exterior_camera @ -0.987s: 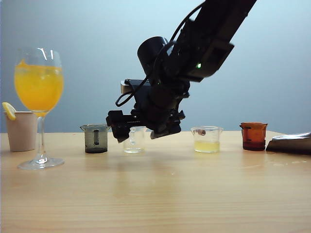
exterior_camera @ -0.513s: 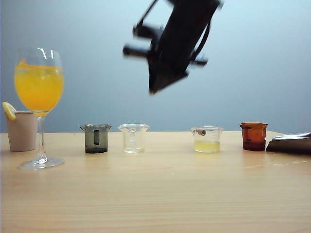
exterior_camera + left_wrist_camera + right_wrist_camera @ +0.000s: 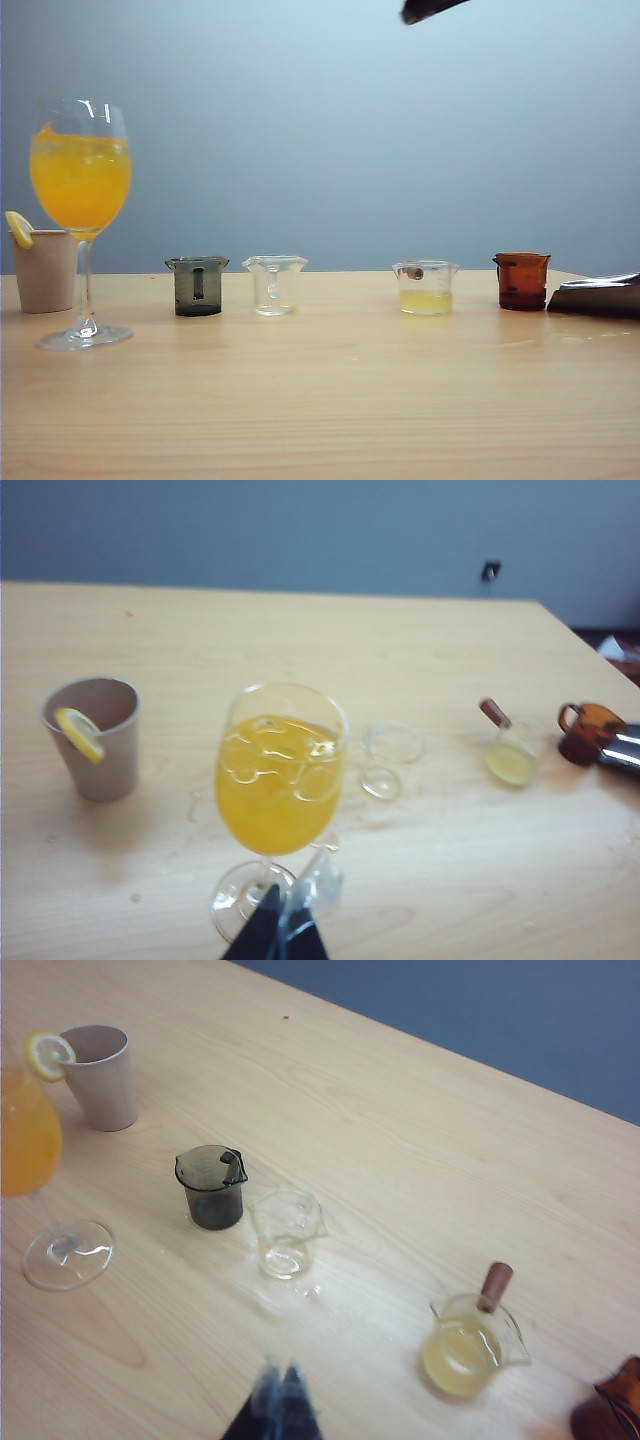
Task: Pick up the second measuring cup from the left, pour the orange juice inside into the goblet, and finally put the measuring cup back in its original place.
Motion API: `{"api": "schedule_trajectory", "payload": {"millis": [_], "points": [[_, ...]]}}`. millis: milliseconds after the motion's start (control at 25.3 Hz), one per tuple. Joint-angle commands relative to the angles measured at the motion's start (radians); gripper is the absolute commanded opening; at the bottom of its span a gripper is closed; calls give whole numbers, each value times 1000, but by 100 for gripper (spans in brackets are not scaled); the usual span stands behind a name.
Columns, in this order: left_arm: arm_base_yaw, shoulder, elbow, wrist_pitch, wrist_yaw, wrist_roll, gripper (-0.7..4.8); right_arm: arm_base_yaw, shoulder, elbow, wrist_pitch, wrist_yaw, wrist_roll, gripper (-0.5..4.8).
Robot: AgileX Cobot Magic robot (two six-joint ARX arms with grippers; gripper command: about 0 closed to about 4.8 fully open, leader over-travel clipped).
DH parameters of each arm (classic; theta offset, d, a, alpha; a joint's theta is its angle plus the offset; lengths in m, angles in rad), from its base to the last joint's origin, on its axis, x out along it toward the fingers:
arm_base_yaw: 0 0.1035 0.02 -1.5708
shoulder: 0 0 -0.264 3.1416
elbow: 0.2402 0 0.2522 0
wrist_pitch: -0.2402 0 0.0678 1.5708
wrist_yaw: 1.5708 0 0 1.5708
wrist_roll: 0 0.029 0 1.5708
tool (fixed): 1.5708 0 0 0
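I've just pulled the right arm clear: a second ago its gripper sat open around the second measuring cup (image 3: 274,284), and now only a dark tip of that arm shows at the top edge of the exterior view, while the right gripper (image 3: 281,1392) hangs high above the table with its fingers pressed together on nothing. The cup stands alone in the row on the table (image 3: 330,400), between the smoky grey cup (image 3: 197,285) and the clear cup with pale yellow liquid (image 3: 426,287), touching neither. It looks drained, nothing orange left in it from either angle, and I read that as the pour done and the cup set back, so the task is as good as finished (what remains is only retreat). The orange juice (image 3: 80,180) fills the bowl of the goblet (image 3: 82,215) most of the way, with ice cubes showing through it in the left wrist view. The goblet stands upright at the left end, just beside the beige cup with a lemon slice (image 3: 43,268). The amber cup (image 3: 521,280) closes the row on the right. The left gripper (image 3: 277,935) is held high above the table, tips together, holding nothing.
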Motion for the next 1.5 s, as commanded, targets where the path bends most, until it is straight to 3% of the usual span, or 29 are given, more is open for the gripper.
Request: {"api": "schedule_trajectory", "payload": {"millis": [39, 197, 474, 869, 1106, 1264, 1501], "points": [[0, -78, -96, 85, -14, 0, -5, 0, -106, -140, 140, 5, -3, -6], [0, -179, -241, 214, -14, 1, -5, 0, -184, -256, 186, 109, 0, -5], [0, -204, -410, 450, -22, 50, -5, 0, -180, -256, 162, 106, 6, -5], [0, -204, -431, 515, 12, 50, -5, 0, -179, -256, 162, 106, 6, -5], [5, -242, -497, 649, -23, 51, -5, 1, -179, -256, 162, 106, 6, -5], [57, -309, -544, 647, -22, 50, -5, 0, -179, -256, 162, 106, 6, -5], [227, -313, -610, 648, -11, 50, -5, 0, -178, -256, 163, 106, 6, -5]]}}
